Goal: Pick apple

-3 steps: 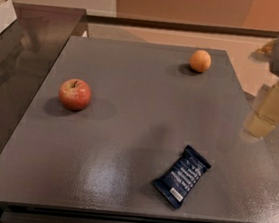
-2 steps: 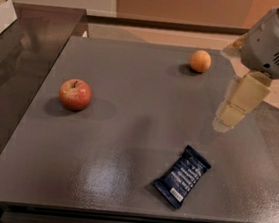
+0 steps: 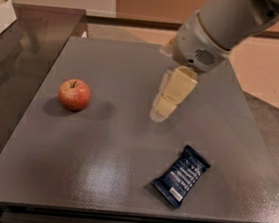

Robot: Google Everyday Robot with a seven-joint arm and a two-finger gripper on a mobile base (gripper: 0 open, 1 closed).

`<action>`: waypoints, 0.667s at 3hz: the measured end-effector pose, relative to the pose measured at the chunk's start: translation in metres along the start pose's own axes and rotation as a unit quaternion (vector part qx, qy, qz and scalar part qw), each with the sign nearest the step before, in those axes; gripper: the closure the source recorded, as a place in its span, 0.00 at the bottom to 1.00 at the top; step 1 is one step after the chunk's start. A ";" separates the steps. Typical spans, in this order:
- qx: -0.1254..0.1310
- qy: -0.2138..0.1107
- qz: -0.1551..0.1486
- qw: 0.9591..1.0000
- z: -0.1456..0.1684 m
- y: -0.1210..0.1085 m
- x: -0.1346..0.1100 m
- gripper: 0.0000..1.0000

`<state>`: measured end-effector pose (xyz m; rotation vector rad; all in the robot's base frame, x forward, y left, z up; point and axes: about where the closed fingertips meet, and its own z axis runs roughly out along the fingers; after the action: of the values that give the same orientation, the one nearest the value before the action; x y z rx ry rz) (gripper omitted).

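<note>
Camera view: apple (image 3: 74,94) resting on the grey table (image 3: 97,174), stem dimple up, well apart from the claw (image 3: 158,114) and off to its left as seen, at about the same depth on the tabletop. Touching nothing but the table; nothing lying between it and the claw.

Claw hanging tip-down from the arm (image 3: 225,22) over the middle of the table, well above the surface, not touching it. Carrying nothing, as far as can be seen. How far open: cannot tell.

Judged step: the reach toward the apple, grasp not yet begun. To do it well:
- Keep the claw above the apple's top while crossing the bare stretch to the left, so as not to knock the fruit and set it rolling.
- Centre over the stem dimple, staying open wider than the widest part.
- Lower straight down until the grip sits at or a little below the middle.
- Close gently and evenly. Avoid squeezing high on the curve, likely to squirt the fruit out sideways.
- Lift straight up, not dragging.

Counted: one apple. One dark blue snack packet (image 3: 180,176), nearer the front edge than the claw and a little to its right, on the side away from the apple. One claw on one arm. One table. One dark counter (image 3: 14,59) beyond the apple, far to the claw's left.
</note>
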<state>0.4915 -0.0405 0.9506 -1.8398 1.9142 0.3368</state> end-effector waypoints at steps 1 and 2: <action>-0.007 -0.012 -0.013 1.000 0.019 -0.003 -0.020 0.00; -0.011 -0.021 -0.022 0.999 0.074 -0.015 -0.060 0.00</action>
<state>0.5183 0.0467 0.9179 -1.8720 1.8459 0.3790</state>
